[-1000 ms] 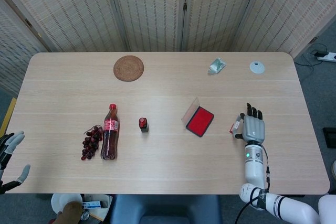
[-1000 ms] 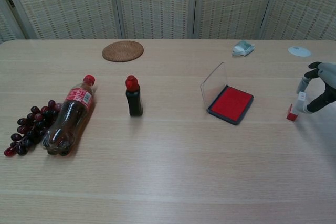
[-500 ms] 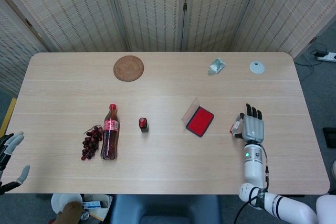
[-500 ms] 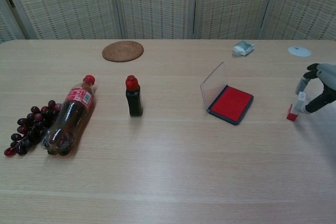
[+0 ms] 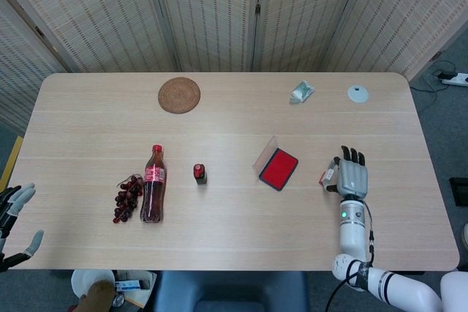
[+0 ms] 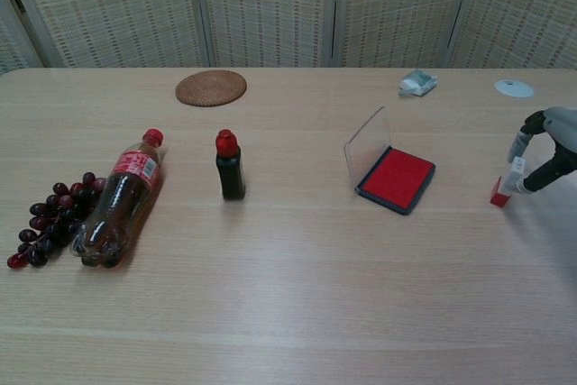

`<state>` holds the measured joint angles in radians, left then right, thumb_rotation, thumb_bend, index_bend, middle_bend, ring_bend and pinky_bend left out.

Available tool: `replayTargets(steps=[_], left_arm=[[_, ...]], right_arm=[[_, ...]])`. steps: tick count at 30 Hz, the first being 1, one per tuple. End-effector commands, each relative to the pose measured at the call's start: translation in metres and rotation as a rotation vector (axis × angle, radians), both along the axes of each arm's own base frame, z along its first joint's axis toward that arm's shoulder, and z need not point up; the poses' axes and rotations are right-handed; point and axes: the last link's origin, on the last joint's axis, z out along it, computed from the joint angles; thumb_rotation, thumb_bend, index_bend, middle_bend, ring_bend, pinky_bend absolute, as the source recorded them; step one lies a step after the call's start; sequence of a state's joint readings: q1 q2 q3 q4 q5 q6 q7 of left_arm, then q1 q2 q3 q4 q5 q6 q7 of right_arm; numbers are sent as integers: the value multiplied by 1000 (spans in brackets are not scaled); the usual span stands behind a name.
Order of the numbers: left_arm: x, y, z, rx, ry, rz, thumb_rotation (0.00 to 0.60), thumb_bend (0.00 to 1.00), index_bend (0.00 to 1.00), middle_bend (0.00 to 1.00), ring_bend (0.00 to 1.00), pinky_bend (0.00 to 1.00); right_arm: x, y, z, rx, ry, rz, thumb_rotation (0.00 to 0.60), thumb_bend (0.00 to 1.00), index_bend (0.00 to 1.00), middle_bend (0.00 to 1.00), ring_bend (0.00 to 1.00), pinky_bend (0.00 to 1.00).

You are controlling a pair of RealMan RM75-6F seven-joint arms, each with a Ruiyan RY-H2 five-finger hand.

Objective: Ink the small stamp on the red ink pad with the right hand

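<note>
Red ink pad open, right of table centre, clear lid up.

Right hand at pad's right, fingertips pinching small stamp on table.

Stamp likely light, rigid, tippy: grip white upper body, keep red base level.

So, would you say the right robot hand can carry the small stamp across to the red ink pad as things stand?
Probably yes: the right robot hand already pinches the small stamp, and only bare table lies between it and the open red ink pad.

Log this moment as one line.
right hand: pinches small stamp on table | red ink pad: open, not inked yet | left hand: idle, open
</note>
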<state>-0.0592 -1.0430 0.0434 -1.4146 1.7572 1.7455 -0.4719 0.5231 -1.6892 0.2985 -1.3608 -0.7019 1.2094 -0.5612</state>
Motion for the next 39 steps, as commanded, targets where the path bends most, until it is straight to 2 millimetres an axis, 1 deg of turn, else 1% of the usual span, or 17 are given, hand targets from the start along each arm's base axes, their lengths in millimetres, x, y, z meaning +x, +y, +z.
replayTargets(steps=[1, 8, 17, 30, 39], left_arm=[[0, 0, 0, 0, 2, -1, 600, 427, 0, 0, 0, 0], [1, 2, -2, 0, 8, 3, 600, 427, 0, 0, 0, 0], [-1, 3, -1, 2, 3, 13, 600, 427, 0, 0, 0, 0], [-4, 4, 4, 2, -20, 21, 600, 427, 0, 0, 0, 0], [-6, 2, 8, 9, -35, 20, 600, 427, 0, 0, 0, 0]], right_arm=[[4, -2, 3, -7, 3, 10, 600, 257, 666, 95, 0, 0], [20, -10, 10, -15, -20, 37, 600, 262, 702, 118, 0, 0], [46, -22, 5, 6, -76, 62, 600, 262, 713, 126, 0, 0], [76, -35, -22, 50, -111, 101, 600, 262, 726, 133, 0, 0], [83, -43, -35, 64, -106, 111, 600, 262, 726, 134, 0, 0]])
